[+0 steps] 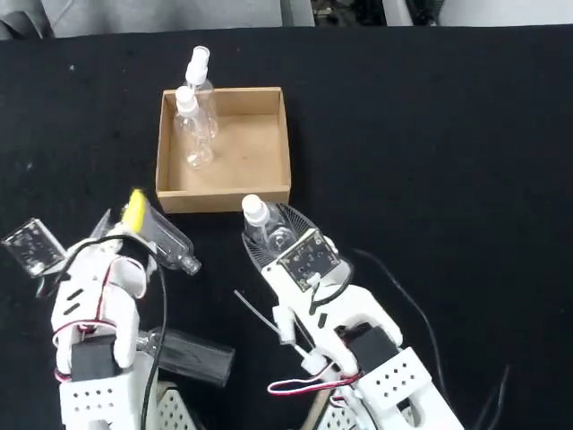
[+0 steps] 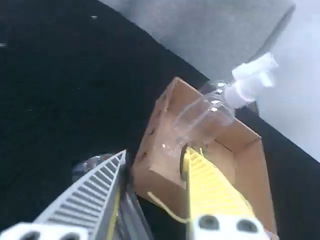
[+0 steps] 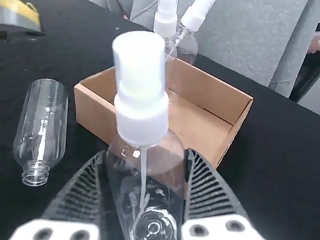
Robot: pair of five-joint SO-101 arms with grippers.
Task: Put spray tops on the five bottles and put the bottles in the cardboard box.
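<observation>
We see the right fingers [image 3: 146,157] clamped on a capped bottle [image 3: 142,115], one finger on each side of its clear body. The bottle is upright with a white spray top on. In the high view the capped bottle [image 1: 255,212] sits just off the near right corner of the cardboard box [image 1: 224,197], not inside it. The box is on the black table [image 1: 430,134], left of the middle and toward the far edge

The left fingers [image 2: 155,152] are apart, and we can't make out anything clamped between them. In the high view the left fingers [image 1: 119,213] hang toward the table's left edge, just off the box's near left corner. An open bottle [image 1: 170,244] lies on its side on the table right beside them, its bare neck pointing toward the near edge and the right arm. We can't tell if a finger touches it

There are two more bottles with spray tops at the box's far left corner. The standing bottle [image 1: 192,134] is inside the box. The rear bottle [image 1: 202,76] is right behind it, and we can't tell if it is inside or past the far wall

A second open bottle lies at the near edge between the arms
</observation>
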